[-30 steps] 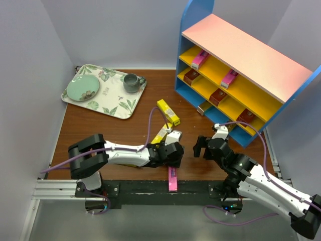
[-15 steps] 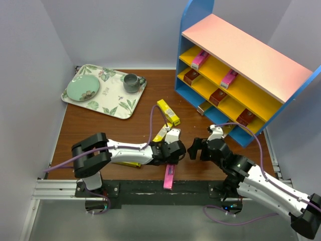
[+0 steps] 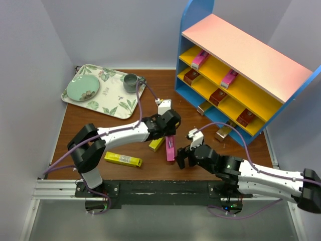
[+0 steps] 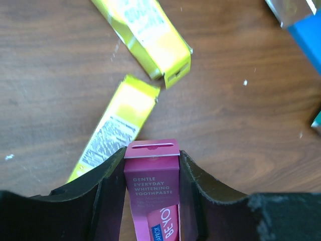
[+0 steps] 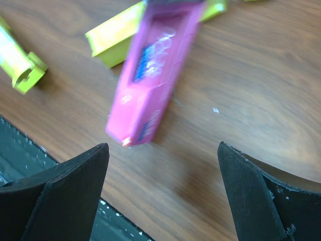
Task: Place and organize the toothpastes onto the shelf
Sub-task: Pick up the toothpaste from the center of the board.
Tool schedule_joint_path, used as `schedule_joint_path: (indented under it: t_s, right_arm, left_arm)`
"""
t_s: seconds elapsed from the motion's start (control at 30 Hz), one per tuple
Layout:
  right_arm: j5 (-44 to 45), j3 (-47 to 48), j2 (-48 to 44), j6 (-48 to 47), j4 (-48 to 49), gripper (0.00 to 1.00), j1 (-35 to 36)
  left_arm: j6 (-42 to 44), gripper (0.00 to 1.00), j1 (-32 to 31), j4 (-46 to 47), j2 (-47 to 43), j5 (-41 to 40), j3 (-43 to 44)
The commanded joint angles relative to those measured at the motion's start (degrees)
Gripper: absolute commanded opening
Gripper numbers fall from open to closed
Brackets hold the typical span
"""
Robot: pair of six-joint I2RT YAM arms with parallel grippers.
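Note:
My left gripper (image 3: pixel 169 134) is shut on a bright pink toothpaste carton (image 3: pixel 170 149), which hangs down toward the table's middle. In the left wrist view the carton (image 4: pixel 152 186) sits tight between the gripper's (image 4: pixel 152 156) two fingers. My right gripper (image 3: pixel 183 157) is open and empty just right of the pink carton's low end; its wrist view shows the carton (image 5: pixel 153 75) ahead of the wide jaws (image 5: pixel 165 196). Yellow cartons (image 3: pixel 157 144) lie at the front left (image 3: pixel 123 159) and under the left gripper. The shelf (image 3: pixel 241 47) at the back right holds pink (image 3: pixel 199 59) and dark red (image 3: pixel 217 96) cartons.
A floral tray (image 3: pixel 118 103) with a green plate (image 3: pixel 83 90) and a grey cup (image 3: pixel 131 82) sits at the back left. Two cartons lie on the shelf's blue bottom level. The black front rail (image 3: pixel 150 188) runs along the near edge.
My left gripper has carried the pink carton from the front edge back toward the table's middle, uncovering a yellow carton at front left. My right gripper has moved left, close to the pink carton.

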Motion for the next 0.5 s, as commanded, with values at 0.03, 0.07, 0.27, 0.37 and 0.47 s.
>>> schedule_joint_path:
  t_s: [0.03,0.07,0.27,0.37,0.47]
  right_arm:
    - [17.0,1.6,7.5,-6.7,12.3,0.93,11.9]
    - [20.0,1.6,9.7,-7.5,16.3,0.93,13.8]
    - [45.3,3.6,28.7,-4.3,25.8,0.94,22.9]
    - [49.9,6.6,37.0,-2.5,26.8,0.94,24.3]
    - [52.0,8.3,40.7,-0.4,28.3,0.94,24.8]
  left_arm:
    - [0.2,0.24,2.9,-0.5,-0.9,0.3,3.2]
    - [0.1,0.23,3.2,-0.4,-0.8,0.6,3.2]
    - [-0.1,0.23,4.9,-0.2,0.4,2.4,3.3]
    - [-0.1,0.23,5.2,-0.2,0.6,3.0,3.4]
    - [-0.2,0.23,5.4,-0.2,0.3,3.2,3.2]
